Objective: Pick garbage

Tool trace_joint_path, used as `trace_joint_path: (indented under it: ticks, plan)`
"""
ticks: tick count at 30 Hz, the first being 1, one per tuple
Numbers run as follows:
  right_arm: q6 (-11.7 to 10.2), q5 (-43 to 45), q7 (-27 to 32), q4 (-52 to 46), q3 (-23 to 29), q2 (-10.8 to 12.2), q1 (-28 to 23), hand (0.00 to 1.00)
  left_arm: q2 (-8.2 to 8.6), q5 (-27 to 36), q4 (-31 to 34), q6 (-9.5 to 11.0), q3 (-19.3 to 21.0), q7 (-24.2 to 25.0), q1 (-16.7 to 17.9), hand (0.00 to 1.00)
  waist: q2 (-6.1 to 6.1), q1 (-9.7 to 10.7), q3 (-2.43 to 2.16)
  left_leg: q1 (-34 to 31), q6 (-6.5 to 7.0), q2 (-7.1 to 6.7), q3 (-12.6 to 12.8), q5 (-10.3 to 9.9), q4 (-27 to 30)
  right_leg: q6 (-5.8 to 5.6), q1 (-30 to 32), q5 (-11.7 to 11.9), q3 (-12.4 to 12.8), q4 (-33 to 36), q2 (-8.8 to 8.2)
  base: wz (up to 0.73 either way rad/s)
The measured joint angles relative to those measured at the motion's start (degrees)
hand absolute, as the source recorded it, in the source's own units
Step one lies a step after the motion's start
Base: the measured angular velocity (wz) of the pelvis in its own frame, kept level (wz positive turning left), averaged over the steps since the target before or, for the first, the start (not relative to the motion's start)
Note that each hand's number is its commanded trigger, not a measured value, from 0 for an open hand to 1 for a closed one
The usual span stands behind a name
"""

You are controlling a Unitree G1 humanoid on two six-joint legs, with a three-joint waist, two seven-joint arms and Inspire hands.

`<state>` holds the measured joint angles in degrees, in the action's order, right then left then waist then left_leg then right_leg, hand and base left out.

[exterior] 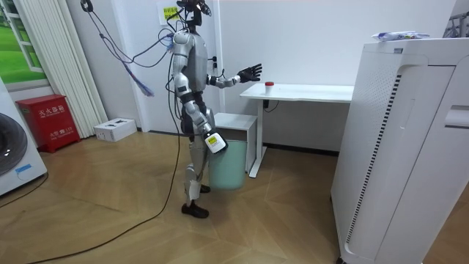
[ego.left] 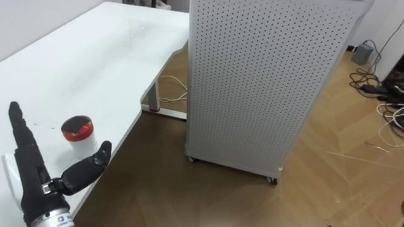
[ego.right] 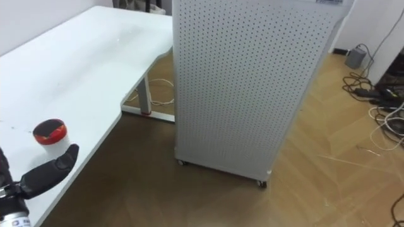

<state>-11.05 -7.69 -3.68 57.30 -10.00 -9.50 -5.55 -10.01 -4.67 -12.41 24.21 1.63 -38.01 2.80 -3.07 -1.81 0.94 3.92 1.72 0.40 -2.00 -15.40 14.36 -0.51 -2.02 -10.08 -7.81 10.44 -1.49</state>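
Biggest thing first: a tall white perforated cabinet (ego.left: 265,82) on little castors, parked on the wood floor (ego.left: 328,183), just beside the far corner of the table. Next in size, the long white table (ego.left: 88,69), stretching away along the left of the eye views, with a white leg and a loose wire beneath it. Over in the room view, standing upright at the table's near end, facing it, with a pale green bin (exterior: 229,167) held off the floor right by the legs. A tangle of dark and white cables (ego.left: 382,94) lying on the floor at far right. Now the left hand (ego.left: 39,180): raised over the table's near edge, spread wide, fingers straight, thumb out to the side, holding nothing. Then the right hand (exterior: 215,144): hanging low by the hip, closed on the bin, holding it. Smallest of all, the garbage: a small white cup (ego.left: 77,130) with a red lid, upright on the tabletop near the front edge, just beyond the left hand, framed between thumb and fingers from the head's view, clear of the hand in the room view.
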Motion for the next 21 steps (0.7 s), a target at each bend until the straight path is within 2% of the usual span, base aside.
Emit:
trace_joint_path:
  ticks: [6, 7, 8, 9, 10, 11, 12, 14, 15, 16, 17, 19, 21]
  plan:
    - [1.07, -0.36, -0.48, -0.24, -0.1, -0.01, 0.01, 1.0, 0.0, 0.8, -7.39, -0.98, -0.12, 0.04, -1.62, 0.0, -0.59, 0.61, 0.11, -0.55, 0.0, -0.16, 0.08, 0.0, 0.97, 0.03, -0.1, 0.02, 0.91, -0.12, -0.45, 0.0]
    - [1.15, -0.8, -0.77, -0.57, -0.12, 0.13, 0.04, 1.0, -0.17, 1.48, -8.48, -1.07, -0.18, 0.09, -2.38, 0.0, -1.59, 0.78, 0.71, -3.07, -0.45, -1.02, 0.33, -0.23, 5.77, 0.09, -1.0, 0.18, 4.22, -0.88, -1.36, 0.47]
    - [1.1, -1.89, -0.59, -0.69, -0.02, 0.2, -0.25, 1.0, -0.23, 3.29, -9.68, -1.2, -0.94, 0.34, -3.85, 0.0, -2.63, 1.52, 0.85, -7.51, -1.13, -2.0, 0.09, -0.88, 7.82, -0.11, -1.32, 0.29, 10.13, -1.97, -2.51, 0.71]
    - [1.09, -2.91, -0.37, -0.66, 0.06, 0.11, -0.39, 1.0, -0.2, 4.1, -10.22, -1.29, -1.82, 0.47, -5.21, 0.0, -2.77, 1.74, 0.94, -9.76, -1.58, -2.01, -0.07, -0.29, 5.54, -0.26, -0.8, 0.2, 11.49, -1.88, -2.64, 0.9]
    - [1.37, -3.84, 0.18, -0.19, 0.71, 0.29, -0.91, 1.0, -0.54, 4.59, -10.79, -1.39, -3.34, 0.74, -7.33, 0.0, -3.57, 1.44, 0.82, -12.76, 0.18, -1.79, 1.7, 3.83, 4.2, -1.89, 1.08, -0.91, 11.6, -0.89, -3.27, 0.43]
    - [1.9, -3.83, -0.02, -0.29, 0.47, 0.35, -1.15, 1.0, -1.38, 5.36, -12.08, -1.38, -4.21, 0.56, -7.45, 0.0, -3.56, -0.03, 0.87, -12.48, 0.48, -1.39, 3.97, 4.15, 4.23, -2.63, 2.01, -1.22, 7.86, 0.24, -3.23, 0.1]
    - [1.93, -3.82, -0.07, -0.68, 0.31, 0.37, -1.17, 1.0, -1.99, 5.58, -13.24, -1.46, -4.27, 0.46, -7.44, 0.0, -3.28, -0.38, 0.92, -12.02, 0.52, -1.18, 3.79, 4.13, 4.29, -2.49, 2.16, -0.91, 6.4, 0.07, -2.95, -0.4]
    - [1.94, -3.56, -0.18, -3.56, -0.01, -0.07, -1.33, 1.0, -3.96, 7.67, -16.72, -2.57, -4.15, 0.01, -7.44, 0.0, -1.95, -0.24, 1.05, -9.99, 0.45, -0.98, 2.49, 3.87, 4.27, -1.28, 3.16, 3.06, 3.97, -2.91, -1.59, -0.4]
    - [2.06, -3.4, -0.18, -4.02, -0.03, -0.38, -1.22, 1.0, -3.84, 8.15, -17.56, -2.79, -4.2, -0.09, -7.45, 0.0, -1.26, -0.01, 0.77, -9.5, 0.44, -0.93, 2.26, 3.87, 4.02, -1.29, 2.95, 3.49, 3.81, -2.5, -1.56, -0.29]
    - [2.42, -3.19, -0.23, -4.49, -0.05, -0.97, -1.42, 1.0, -3.73, 8.94, -18.53, -2.87, -4.67, -0.14, -7.51, 0.0, -0.43, 0.18, 0.11, -8.22, 0.44, -1.1, 2.3, 3.87, 2.63, -1.38, 2.21, 3.58, 3.9, -2.7, -1.38, -0.27]
    - [2.93, -3.04, -0.3, -4.35, -0.18, -1.3, -1.16, 1.0, -3.45, 9.07, -19.37, -2.87, -4.82, -0.15, -7.73, 0.0, 0.37, 0.3, -0.18, -6.84, 0.45, -1.12, 2.3, 3.88, 1.02, -1.38, 1.67, 3.58, 3.76, -2.67, -1.33, -0.32]
    - [3.32, -3.15, -0.86, -4.36, -0.4, -1.3, -1.24, 1.0, -3.21, 9.76, -20.54, -2.85, -4.84, -0.22, -8.18, 0.0, 0.97, 0.79, -0.14, -5.01, 0.48, -1.09, 2.29, 3.9, -0.51, -1.38, 0.97, 3.58, 3.8, -2.62, -1.19, -0.25]
    - [3.53, -3.24, -1.44, -4.49, -1.31, -1.24, -1.22, 1.0, -3.22, 11.24, -21.34, -2.85, -4.81, -0.67, -8.26, 0.0, 1.04, 1.87, -0.21, -4.01, 0.52, -1.1, 2.29, 3.91, -1.42, -1.37, 0.63, 3.58, 3.37, -2.26, -1.04, -0.11]
